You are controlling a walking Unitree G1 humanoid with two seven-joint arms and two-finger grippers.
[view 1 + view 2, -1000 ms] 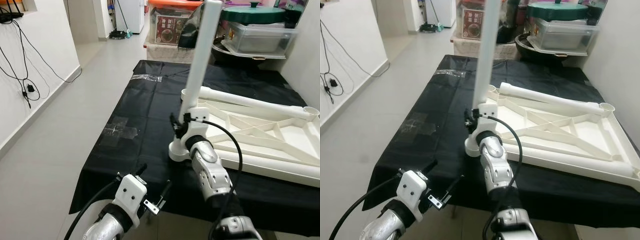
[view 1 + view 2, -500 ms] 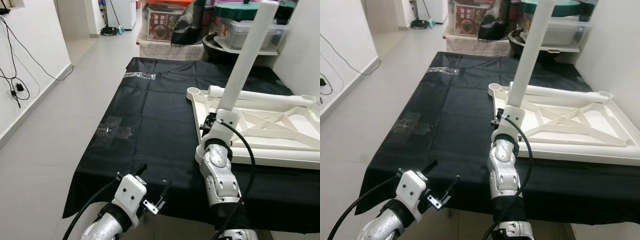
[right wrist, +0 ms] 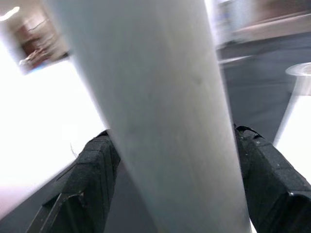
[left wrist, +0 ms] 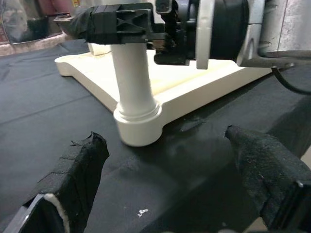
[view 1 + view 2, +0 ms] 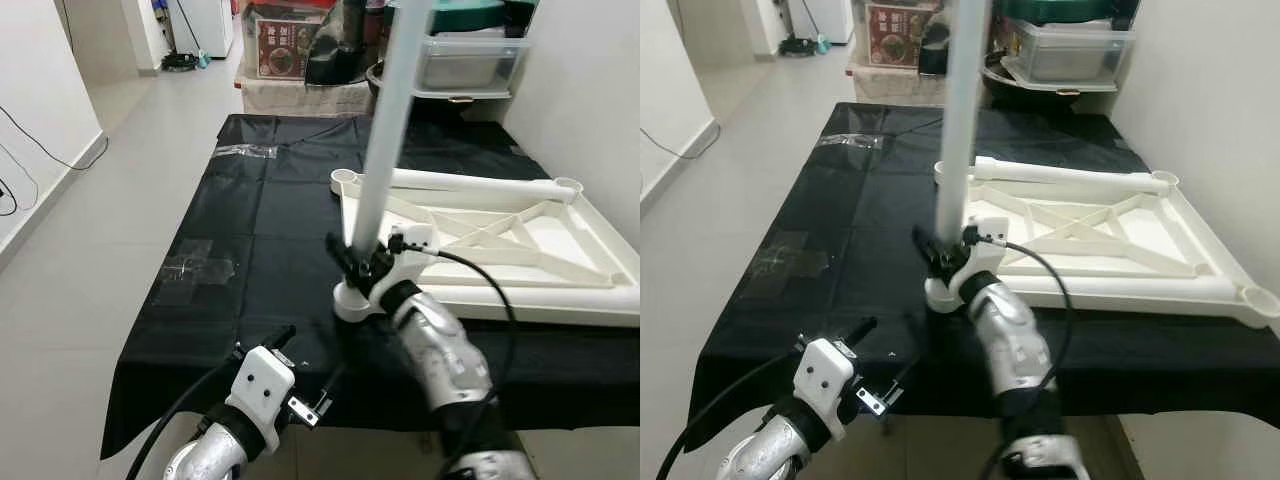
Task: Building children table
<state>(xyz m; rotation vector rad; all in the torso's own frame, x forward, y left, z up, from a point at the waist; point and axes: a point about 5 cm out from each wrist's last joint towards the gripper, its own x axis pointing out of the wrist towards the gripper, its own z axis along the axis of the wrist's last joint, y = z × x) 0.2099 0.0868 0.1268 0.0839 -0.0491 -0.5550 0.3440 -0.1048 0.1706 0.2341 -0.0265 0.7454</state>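
Right gripper [image 5: 352, 262] jaws clamped on leg [image 5: 385, 125].
Smooth white tube, seemingly socketed in tabletop [image 5: 520, 240] corner; left gripper [image 5: 308, 372] jaws spread.

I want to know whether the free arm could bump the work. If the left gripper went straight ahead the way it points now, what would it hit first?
Probably the table leg, near its base in the corner socket of the upturned tabletop. It stands between the left gripper's open fingers, straight ahead over black cloth. The right gripper clamps it just above. Depth is uncertain.
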